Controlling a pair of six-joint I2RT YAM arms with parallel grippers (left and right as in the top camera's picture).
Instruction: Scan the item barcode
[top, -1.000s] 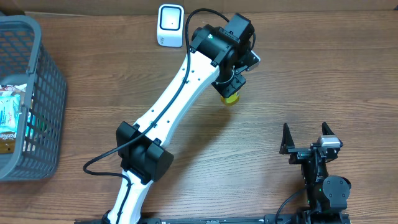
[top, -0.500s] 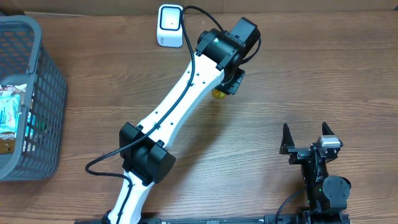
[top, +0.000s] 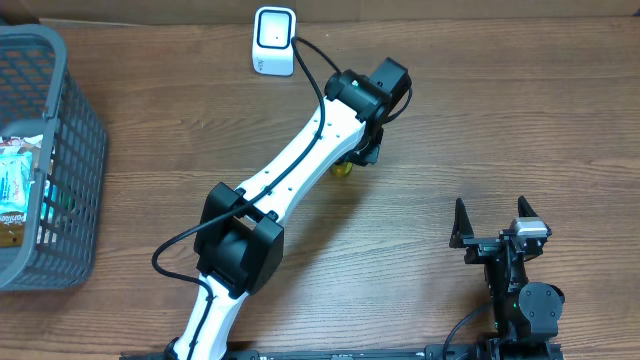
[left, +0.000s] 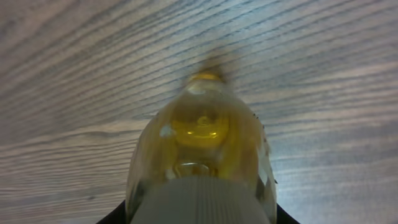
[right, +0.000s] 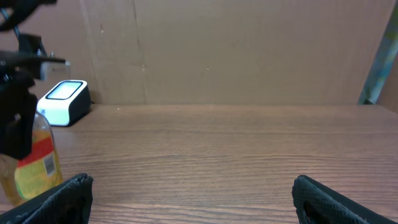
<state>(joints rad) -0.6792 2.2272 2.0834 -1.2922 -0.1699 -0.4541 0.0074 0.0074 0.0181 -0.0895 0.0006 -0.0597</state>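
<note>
Bottle in the left gripper, scanner just ahead at the far edge

I've got the left gripper clamped around the yellow bottle, neck up in the jaws and long axis hanging roughly upright, base close over the table in its middle far half. The white scanner sits at the far edge, near the bottle, beyond it and to its left, so this arm is far nearer to it. The right gripper waits by the near edge on the right with its jaws spread wide and empty. From the right wrist camera the label's white barcode patch looks turned away from the scanner, so I reckon I'll have to rotate it.
</note>
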